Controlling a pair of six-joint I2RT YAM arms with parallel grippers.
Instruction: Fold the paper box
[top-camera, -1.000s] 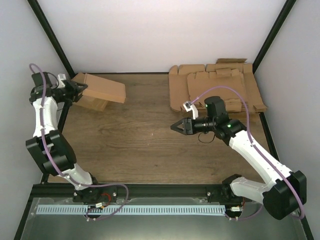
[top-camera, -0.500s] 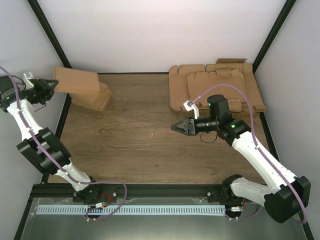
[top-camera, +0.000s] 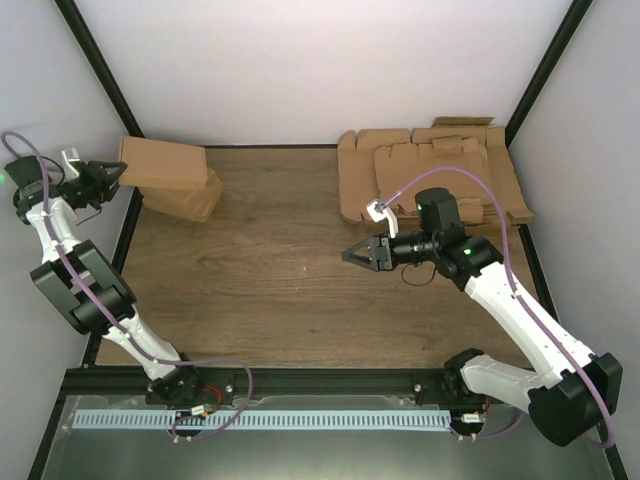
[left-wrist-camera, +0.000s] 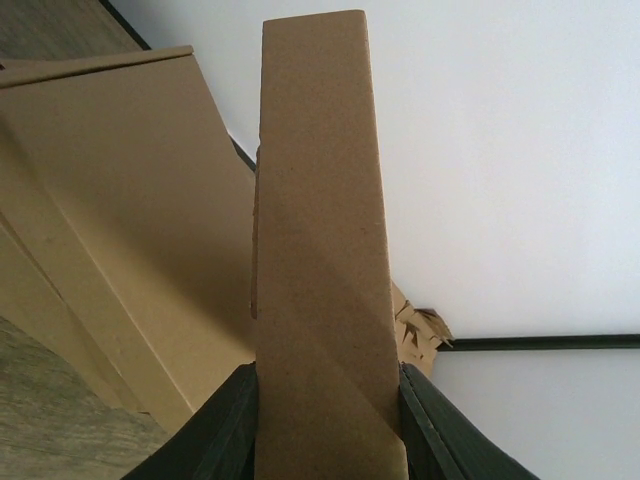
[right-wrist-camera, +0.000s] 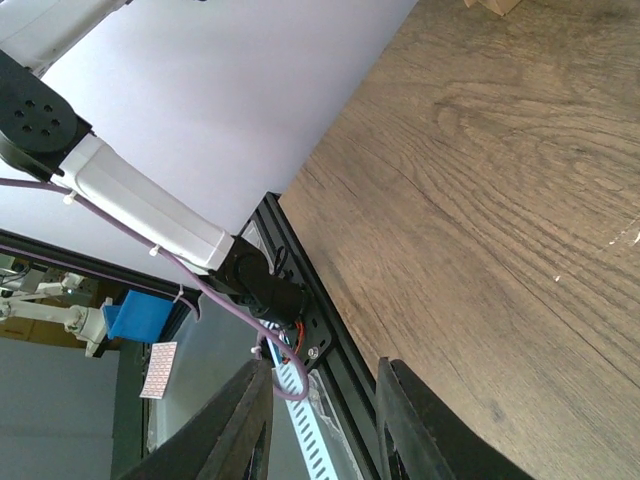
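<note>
My left gripper (top-camera: 108, 172) is shut on a folded brown carton (top-camera: 165, 163) and holds it at the table's far left edge, just above a pile of compact brown cartons (top-camera: 192, 202). In the left wrist view the carton (left-wrist-camera: 320, 240) stands up between both fingers (left-wrist-camera: 228, 430), and the pile (left-wrist-camera: 120, 210) lies to its left. My right gripper (top-camera: 352, 254) is open and empty above the middle of the table; in the right wrist view (right-wrist-camera: 322, 400) only wood and the frame rail lie between its jaws. No single loose die-cut paper box shows.
A thick pile of flat brown cardboard sheets (top-camera: 430, 180) lies at the back right corner. Black frame posts (top-camera: 100, 75) stand at both back corners. A black rail (top-camera: 300, 378) runs along the near table edge.
My left arm swung the carton left, still over the pile but with its left end out past the table edge, then slightly back right. The right arm has barely moved.
</note>
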